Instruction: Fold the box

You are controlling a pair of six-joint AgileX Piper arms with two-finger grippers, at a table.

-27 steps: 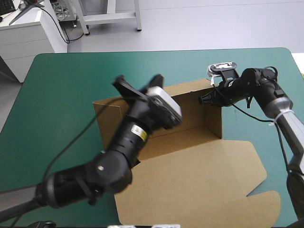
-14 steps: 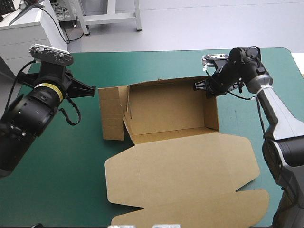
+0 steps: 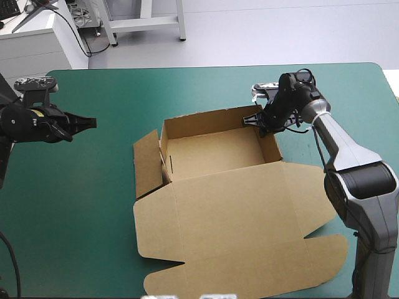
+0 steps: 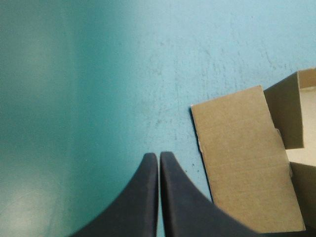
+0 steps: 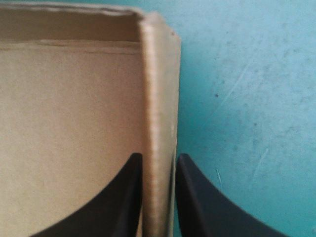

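Observation:
The brown box (image 3: 212, 152) stands mid-table as an open tray with raised walls, its lid (image 3: 237, 230) lying flat toward the front edge. One side flap (image 3: 146, 165) hangs outward on the left. My right gripper (image 3: 248, 121) is at the tray's far right corner. In the right wrist view its fingers (image 5: 127, 197) straddle the right wall (image 5: 159, 98), and the right gripper (image 5: 157, 160) is partly open. My left gripper (image 3: 92, 123) hovers over the cover left of the box, touching nothing. In the left wrist view it (image 4: 159, 156) is shut, with the side flap (image 4: 242, 158) ahead and to one side.
Teal-green cover (image 3: 93, 205) surrounds the box. The lid's front flaps (image 3: 312, 261) lie close to the table's front edge. The right arm (image 3: 340, 149) reaches along the table's right side.
My left arm has pulled back from over the box to the table's left side. The box has shifted and turned slightly, and my right gripper has moved left with the wall.

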